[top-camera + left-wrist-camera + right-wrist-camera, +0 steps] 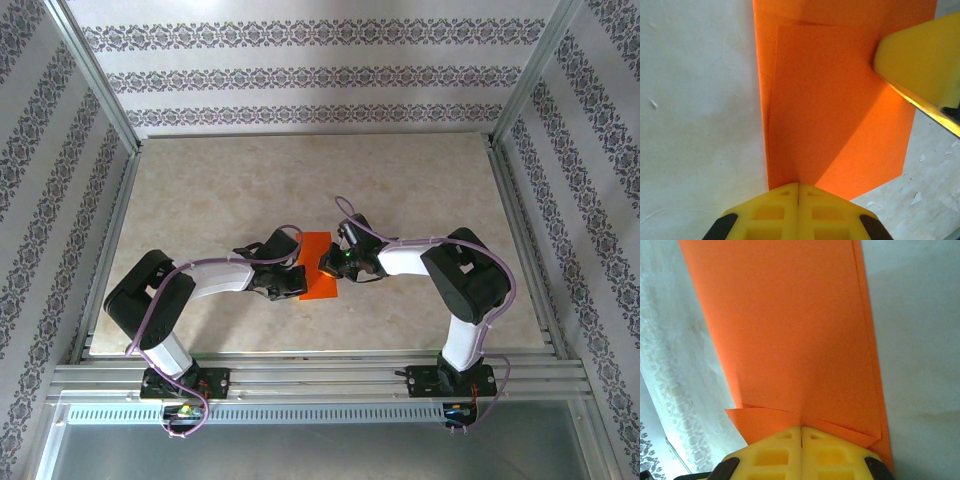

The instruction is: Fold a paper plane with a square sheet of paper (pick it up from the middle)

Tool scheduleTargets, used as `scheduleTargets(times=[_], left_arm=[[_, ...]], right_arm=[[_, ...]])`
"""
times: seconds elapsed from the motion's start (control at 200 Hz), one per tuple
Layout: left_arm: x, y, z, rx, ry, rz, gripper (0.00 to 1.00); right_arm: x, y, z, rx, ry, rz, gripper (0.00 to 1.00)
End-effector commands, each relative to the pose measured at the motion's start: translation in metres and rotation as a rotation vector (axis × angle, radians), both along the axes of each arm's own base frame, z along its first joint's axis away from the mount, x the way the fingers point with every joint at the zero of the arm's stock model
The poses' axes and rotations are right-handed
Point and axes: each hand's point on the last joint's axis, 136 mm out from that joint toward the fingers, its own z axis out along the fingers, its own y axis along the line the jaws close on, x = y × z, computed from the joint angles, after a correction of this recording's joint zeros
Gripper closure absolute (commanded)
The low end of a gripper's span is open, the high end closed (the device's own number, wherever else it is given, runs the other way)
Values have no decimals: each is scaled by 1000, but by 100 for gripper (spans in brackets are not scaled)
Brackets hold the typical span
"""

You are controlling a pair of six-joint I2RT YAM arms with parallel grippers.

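Orange-red and folded narrow, the square sheet of paper (318, 266) is laid flat in the middle of the table (220, 190), and its edges are touched by the closed left gripper (798, 186) and the closed right gripper (801, 429), likely so the fold is held down.
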Motion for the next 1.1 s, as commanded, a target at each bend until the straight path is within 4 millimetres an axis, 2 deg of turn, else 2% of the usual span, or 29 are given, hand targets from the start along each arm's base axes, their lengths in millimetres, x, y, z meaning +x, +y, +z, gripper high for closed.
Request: scheduleTargets(times=[0.0, 0.175, 0.345, 0.405, 0.48, 0.565, 0.61, 0.69, 0.789, 0.929, 1.094], left_arm=[[-20, 25, -29, 129, 102, 24, 100], [-23, 27, -29, 140, 109, 16, 100], [-17, 21, -21, 122, 87, -7, 100], [-11, 15, -12, 102, 64, -15, 100], [2, 5, 10, 55, 8, -21, 100], [18, -5, 38, -13, -58, -17, 89], [26, -6, 50, -34, -80, -9, 81], [36, -3, 59, -47, -106, 11, 79], [46, 0, 60, -61, -121, 32, 77], [57, -1, 56, -79, -133, 59, 76], [65, -16, 53, -142, -121, 50, 78]], right_arm=[[4, -28, -19, -67, 0, -41, 100], [25, -57, -18, -8, 3, -127, 100], [45, -79, 9, -10, -49, -161, 100], [47, -84, 21, -11, -77, -175, 100], [45, -88, 33, -21, -102, -180, 99], [36, -91, 40, -27, -115, -196, 91], [30, -90, 42, -24, -114, -202, 85], [19, -85, 44, -17, -108, -200, 75], [6, -74, 44, 5, -84, -199, 65], [-5, -55, 41, 50, -45, -193, 61], [-10, -39, 33, 53, -13, -180, 60]])
